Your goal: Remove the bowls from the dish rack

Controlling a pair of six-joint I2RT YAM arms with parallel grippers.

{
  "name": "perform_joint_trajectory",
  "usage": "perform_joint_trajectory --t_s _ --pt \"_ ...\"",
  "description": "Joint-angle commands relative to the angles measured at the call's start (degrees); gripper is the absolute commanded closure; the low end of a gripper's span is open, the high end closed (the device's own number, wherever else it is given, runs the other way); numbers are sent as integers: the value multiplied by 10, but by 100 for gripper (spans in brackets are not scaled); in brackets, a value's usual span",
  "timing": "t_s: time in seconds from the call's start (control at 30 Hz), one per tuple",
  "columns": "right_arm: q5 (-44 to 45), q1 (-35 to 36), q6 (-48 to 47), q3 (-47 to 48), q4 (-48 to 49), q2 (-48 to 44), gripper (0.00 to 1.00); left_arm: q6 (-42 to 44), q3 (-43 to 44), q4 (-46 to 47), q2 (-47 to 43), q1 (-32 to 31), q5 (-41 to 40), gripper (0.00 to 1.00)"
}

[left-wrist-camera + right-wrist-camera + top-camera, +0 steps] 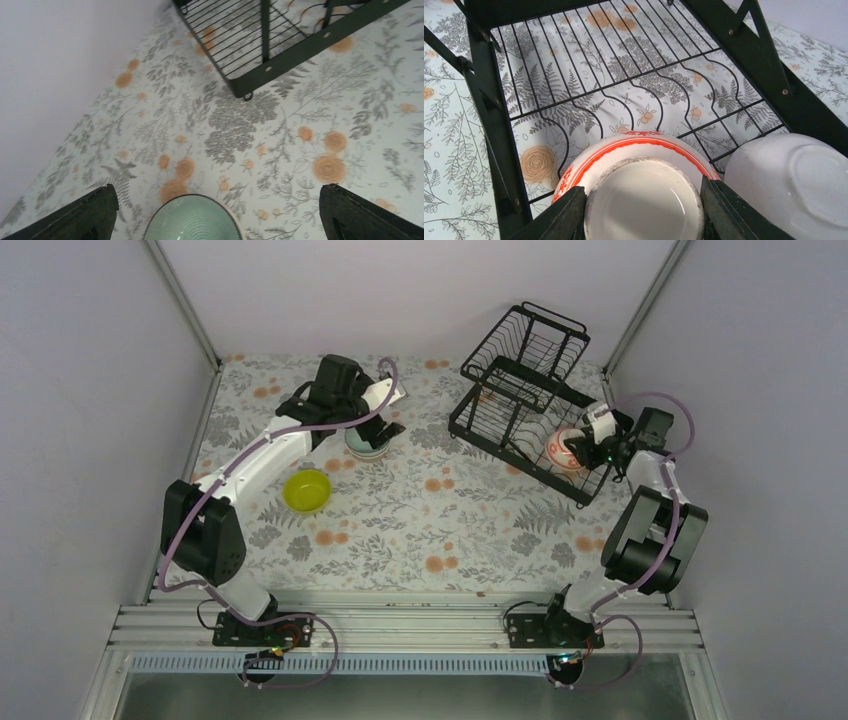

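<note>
At the dish rack (491, 115)
Right jaws grasp the red-patterned bowl (636, 147); left jaws released above the mint bowl (192, 222).

Probably a lab test cell: plain grey walls (80, 390), aluminium rails (400, 625), floral tablecloth (420, 510).

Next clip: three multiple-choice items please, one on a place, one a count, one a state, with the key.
1. Where does the lime-yellow bowl sit? A on the table; B held in the air; C stacked on another bowl.
2. How many bowls show in the dish rack in the right wrist view? A one; B two; C four.
3. How is the left gripper? A open; B shut on a bowl; C shut, empty.
Key: A, it rests alone on the floral cloth; B, the red-patterned bowl and the white bowl; A, its fingers stand wide apart above the mint-green bowl.
</note>
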Motion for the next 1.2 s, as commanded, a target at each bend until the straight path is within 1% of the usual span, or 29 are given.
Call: perform_joint_trajectory --t_s 0.0,0.17,0.37,0.67,0.83,0.93,1.07,1.17 --pt "-43 -9 17 28 2 -35 62 -6 23 -25 7 -11 64 0" --pt "-51 -21 38 43 7 -43 63 2 31 -24 -17 -41 71 0" --pt "-76 -34 71 53 20 -43 65 5 104 -68 1 -63 81 0" --pt "-111 -39 111 43 44 -43 66 4 144 -63 11 -84 90 0" --pt "-120 -40 126 45 51 -66 66 -4 169 -56 16 -90 100 0" --pt "-117 -40 130 43 55 -87 66 -12 186 -49 20 -96 119 0" --pt "-119 -41 135 53 46 -110 65 -27 242 -74 51 -107 152 0" --pt "-117 -41 144 62 44 -129 66 -34 282 -85 73 -121 162 0"
